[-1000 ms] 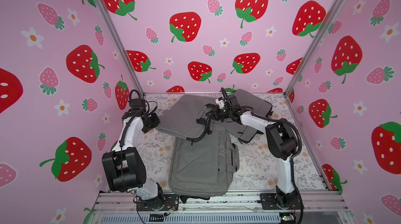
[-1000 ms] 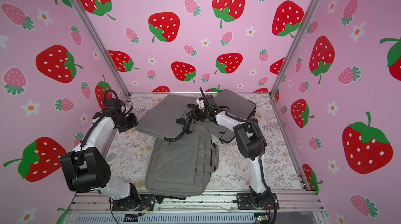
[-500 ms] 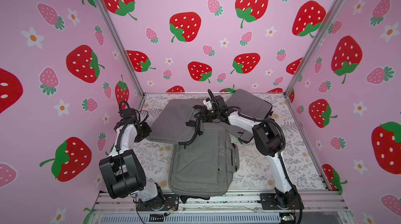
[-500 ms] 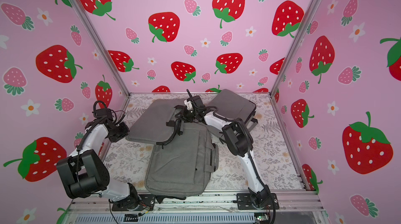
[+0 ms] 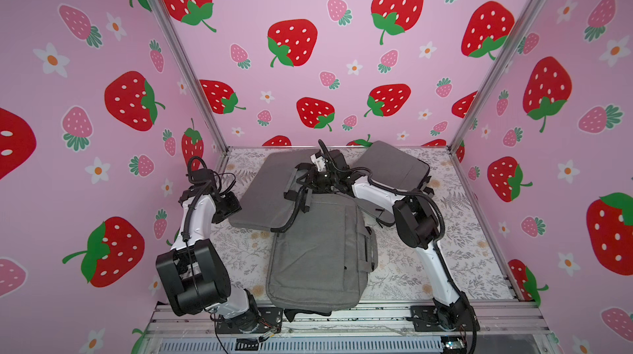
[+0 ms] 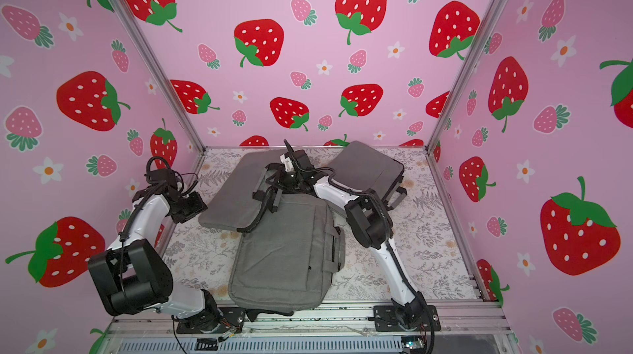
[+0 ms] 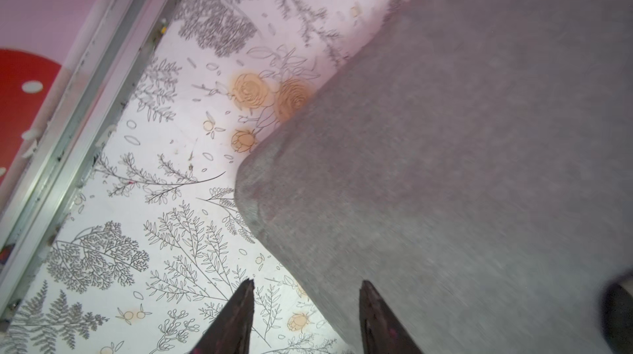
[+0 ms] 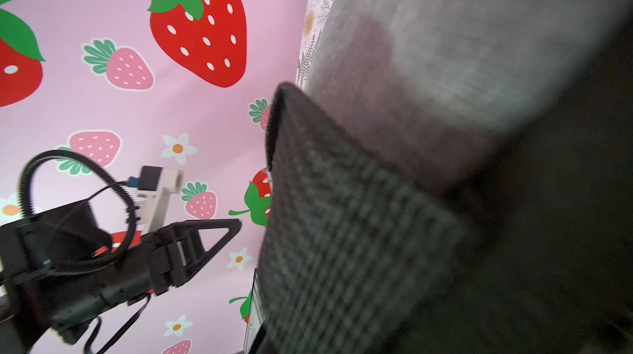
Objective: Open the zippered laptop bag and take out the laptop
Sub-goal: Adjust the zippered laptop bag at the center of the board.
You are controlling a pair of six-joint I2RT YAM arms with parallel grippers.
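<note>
Jaws apart on left gripper (image 7: 305, 318), beside flat grey fabric sleeve (image 7: 445, 163); right gripper (image 5: 317, 182) clamped on black woven strap (image 8: 342, 232).

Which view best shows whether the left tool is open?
Left wrist: the left tool shows both fingertips apart, grey sleeve edge behind the gap. Both top views show only its dark body beside the sleeve; right wrist shows it side-on, gap hidden.
</note>
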